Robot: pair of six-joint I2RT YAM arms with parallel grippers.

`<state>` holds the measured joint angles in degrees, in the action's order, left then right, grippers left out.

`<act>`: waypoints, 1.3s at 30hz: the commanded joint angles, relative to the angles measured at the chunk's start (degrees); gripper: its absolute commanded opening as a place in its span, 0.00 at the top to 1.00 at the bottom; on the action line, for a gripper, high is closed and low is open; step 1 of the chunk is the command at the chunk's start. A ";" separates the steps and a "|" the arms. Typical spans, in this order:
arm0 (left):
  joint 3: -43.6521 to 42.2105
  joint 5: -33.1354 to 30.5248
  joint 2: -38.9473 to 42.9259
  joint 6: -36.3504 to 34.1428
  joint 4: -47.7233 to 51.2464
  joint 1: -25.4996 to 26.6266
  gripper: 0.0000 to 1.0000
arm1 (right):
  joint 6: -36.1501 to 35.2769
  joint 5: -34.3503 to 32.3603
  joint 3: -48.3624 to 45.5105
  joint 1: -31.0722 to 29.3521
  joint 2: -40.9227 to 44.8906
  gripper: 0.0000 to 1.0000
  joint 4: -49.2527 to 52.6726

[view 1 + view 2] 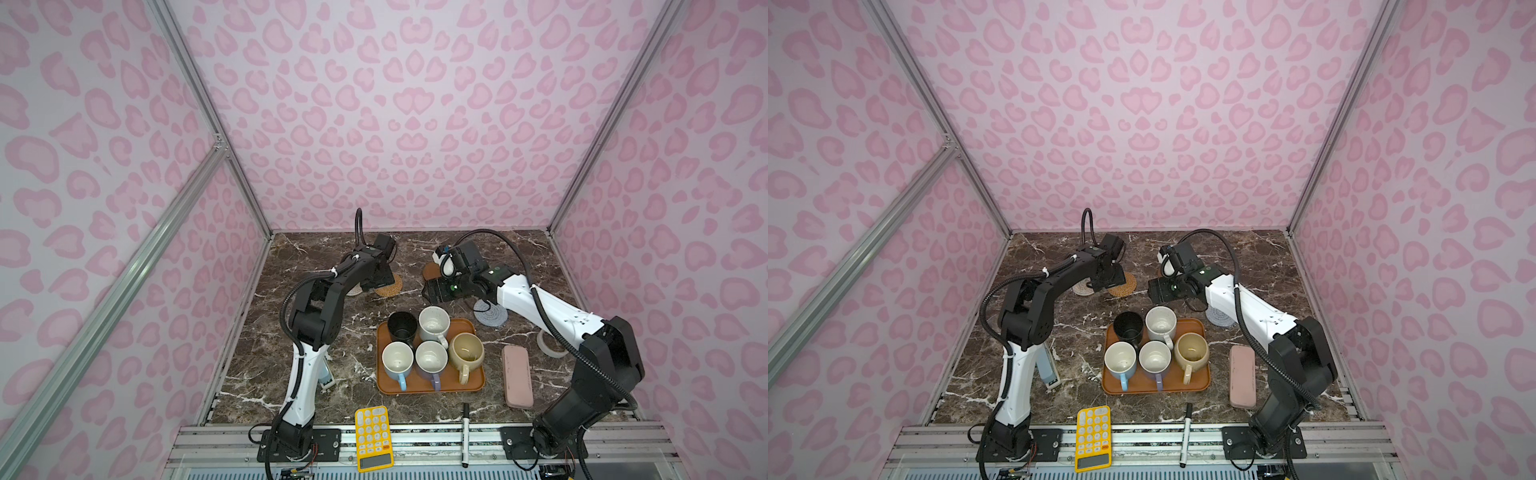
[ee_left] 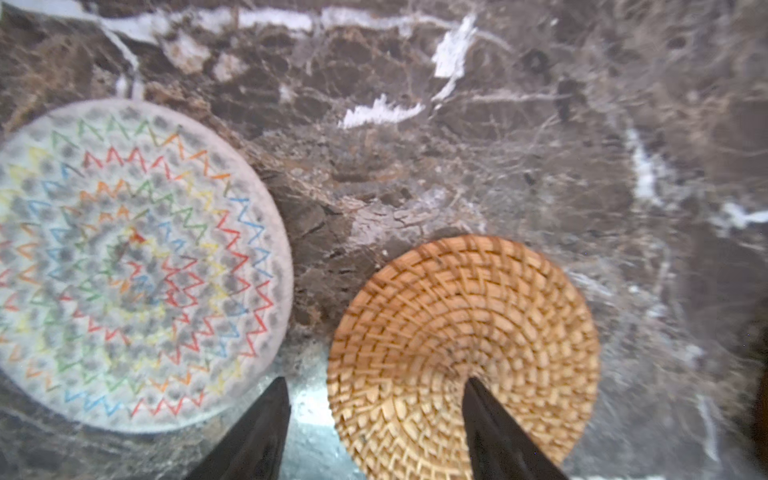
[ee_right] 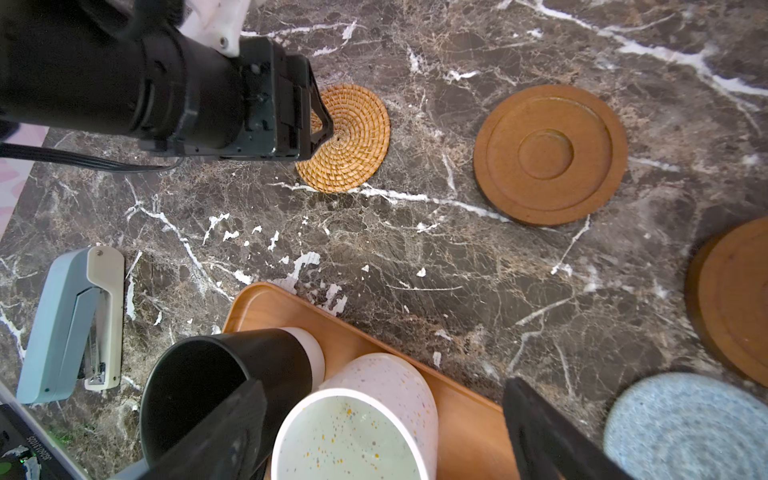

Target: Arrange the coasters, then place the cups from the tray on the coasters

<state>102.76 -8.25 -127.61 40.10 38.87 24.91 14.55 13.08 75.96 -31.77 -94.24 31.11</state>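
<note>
Currently seeing left fingers (image 2: 257, 436) parted, gripping nothing, straddling rim of tan rattan coaster (image 2: 461, 332) lying flat on desk (image 2: 498, 145) just beside whitish coaster (image 2: 137, 266). Seeing right fingers (image 3: 552, 440) spread wide, empty, above speckled mug (image 3: 353, 432). Counting all five mugs (image 1: 430, 357) upright on tray (image 1: 476, 380), wooden coasters (image 3: 550, 153) and grey-blue coaster (image 3: 685, 428) on desk near tray

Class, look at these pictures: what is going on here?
The coasters are being set out. The left gripper, fingers open, hangs over the rattan coaster, which lies flat beside the white woven coaster. The wooden coasters and a blue-grey coaster lie nearby. The right gripper, also open, hovers over the speckled mug. All five mugs stand on the tray; no coaster bears one yet.
</note>
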 commanded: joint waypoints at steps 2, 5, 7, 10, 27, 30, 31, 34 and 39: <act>0.09 1.89 7.19 1.32 -4.21 -0.36 0.26 | 0.39 -0.81 -0.53 0.13 0.35 0.08 -0.88; -0.89 2.42 10.75 1.72 -4.27 -0.74 0.19 | 0.48 -1.44 -0.59 0.10 0.86 0.08 -0.83; -3.38 2.58 14.58 1.90 -5.87 -0.89 0.12 | 0.07 -2.20 -0.54 0.17 1.53 0.06 -0.97; -7.78 2.69 20.76 2.69 -9.00 -1.09 0.01 | -0.52 -4.04 0.14 0.36 2.20 0.03 -0.46; -36.89 -0.55 53.64 -1.21 -23.79 -4.77 0.05 | -2.76 -20.42 -2.50 1.26 8.52 0.01 -6.21; -37.98 -0.41 54.99 -6.20 -24.93 -4.83 0.06 | -1.97 -22.45 -4.07 1.87 9.15 0.01 -8.08; -37.73 -0.53 55.09 -7.69 -24.32 -4.82 0.04 | -2.15 -20.87 -4.84 2.66 9.41 0.00 -9.21; -35.61 -1.09 54.40 -10.61 -20.37 -4.80 0.03 | 0.12 -14.27 -6.24 6.27 9.35 0.01 -12.13; -36.75 -2.60 57.03 -15.27 -21.54 -4.17 0.03 | 1.32 -6.97 -4.72 10.14 6.81 0.05 -11.69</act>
<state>66.41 -9.56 -71.99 29.28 18.98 20.45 15.07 0.38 70.65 -22.09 -86.28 21.02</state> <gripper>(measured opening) 0.972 0.965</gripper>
